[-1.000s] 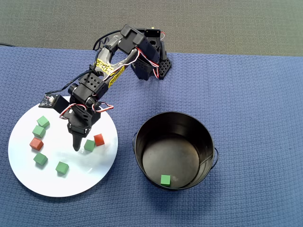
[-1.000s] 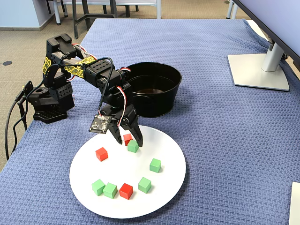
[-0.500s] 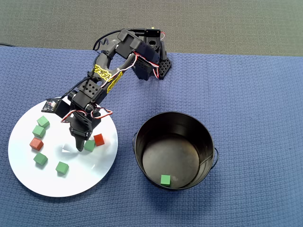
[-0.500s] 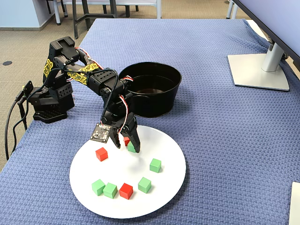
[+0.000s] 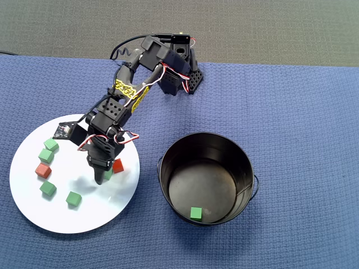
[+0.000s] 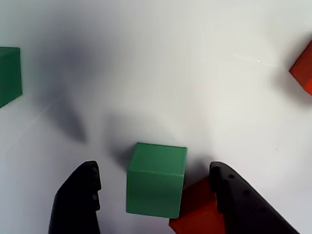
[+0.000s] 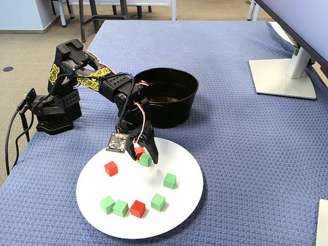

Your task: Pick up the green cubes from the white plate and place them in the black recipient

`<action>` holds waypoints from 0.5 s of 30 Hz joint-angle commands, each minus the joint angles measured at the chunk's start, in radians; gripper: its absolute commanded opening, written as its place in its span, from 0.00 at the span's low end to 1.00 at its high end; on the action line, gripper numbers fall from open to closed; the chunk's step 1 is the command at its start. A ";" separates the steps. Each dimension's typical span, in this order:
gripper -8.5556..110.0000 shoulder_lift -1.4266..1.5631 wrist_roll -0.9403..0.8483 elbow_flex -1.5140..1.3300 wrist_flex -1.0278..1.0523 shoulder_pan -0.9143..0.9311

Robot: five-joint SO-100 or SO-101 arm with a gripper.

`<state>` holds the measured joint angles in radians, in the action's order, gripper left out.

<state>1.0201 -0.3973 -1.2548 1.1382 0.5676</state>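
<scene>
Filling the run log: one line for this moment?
phase: grasp approach | hand: open, straddling green cube | red cube touching | white plate

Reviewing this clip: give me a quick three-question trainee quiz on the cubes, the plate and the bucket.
1. How many green cubes lie on the white plate?
2. True or false: the black recipient is empty.
3. In the wrist view, what touches the green cube between the gripper fingers?

Key: 1. Five. 2. False, one green cube lies inside. 3. A red cube at its side.
</scene>
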 commanded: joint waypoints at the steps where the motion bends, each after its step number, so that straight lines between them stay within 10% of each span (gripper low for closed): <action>1: 0.25 0.041 -0.009 -0.003 -0.025 -0.026; 15: 0.19 0.052 -0.006 -0.021 -0.044 -0.037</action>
<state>1.0201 -0.3973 -1.2824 1.1121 0.5492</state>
